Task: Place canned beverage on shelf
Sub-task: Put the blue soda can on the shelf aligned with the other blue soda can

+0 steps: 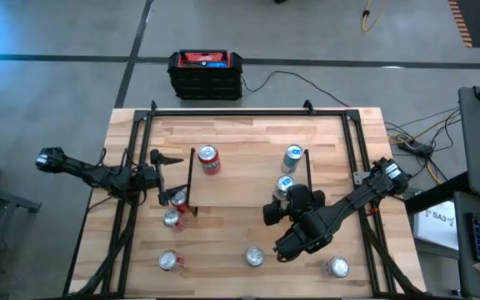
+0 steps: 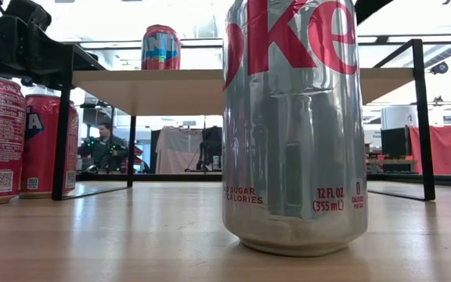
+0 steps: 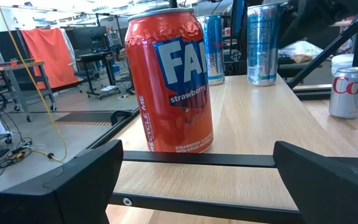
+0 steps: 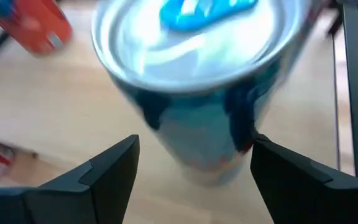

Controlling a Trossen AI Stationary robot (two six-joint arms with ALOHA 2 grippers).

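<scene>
my right gripper [image 4: 191,165] reaches over the shelf [image 1: 248,179], fingers parted around a blue-tabbed slim can [image 4: 197,81] standing there (grip unclear); left gripper [image 3: 197,180] waits wide open.

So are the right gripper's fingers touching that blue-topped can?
Apart: the right wrist view shows the fingers either side of the blue-topped can, with table showing between.

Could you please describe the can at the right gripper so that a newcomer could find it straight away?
Find the shelf, the low light-wood board mid-table. On its right end stand two slim blue-and-silver cans; take the can nearer the front, with the right gripper around it, fingers slightly apart. Unlike the other slim can behind it, it has the dark arm over it.
</scene>
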